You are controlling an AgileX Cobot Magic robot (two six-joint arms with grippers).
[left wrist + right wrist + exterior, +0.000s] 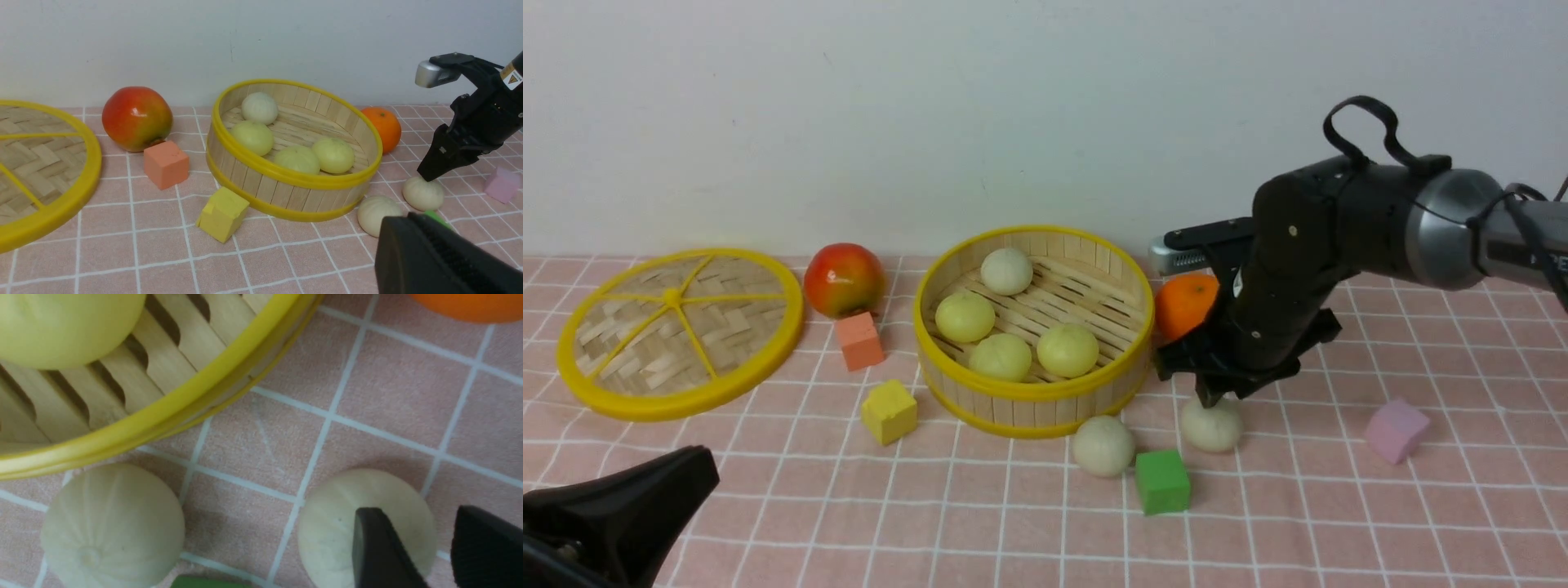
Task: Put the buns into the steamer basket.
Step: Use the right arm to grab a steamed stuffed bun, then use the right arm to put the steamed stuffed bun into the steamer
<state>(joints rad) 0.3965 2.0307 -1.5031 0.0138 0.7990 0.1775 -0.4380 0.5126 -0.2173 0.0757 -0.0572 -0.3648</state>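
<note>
Pink checked tablecloth [1013, 523], white wall behind. Front view: right arm [1380, 220] has white lettering cut off by the frame edge, only "PE" legible; steamer basket [1033, 394] mid-table holds four buns [965, 317], three pale yellow, one off-white; two more off-white ones sit on the cloth just in front of it; right gripper [1217, 398] tips sit right on top of the right-hand loose bun [1213, 426]; left gripper [621, 506] raised at near left corner, well apart, opening can't be told. Left wrist view: yellow warning sticker [511, 76] on right arm, text too small to read. Right wrist view: fingers [380, 555] parted, nothing gripped, one over the bun's top, the other just beside it
</note>
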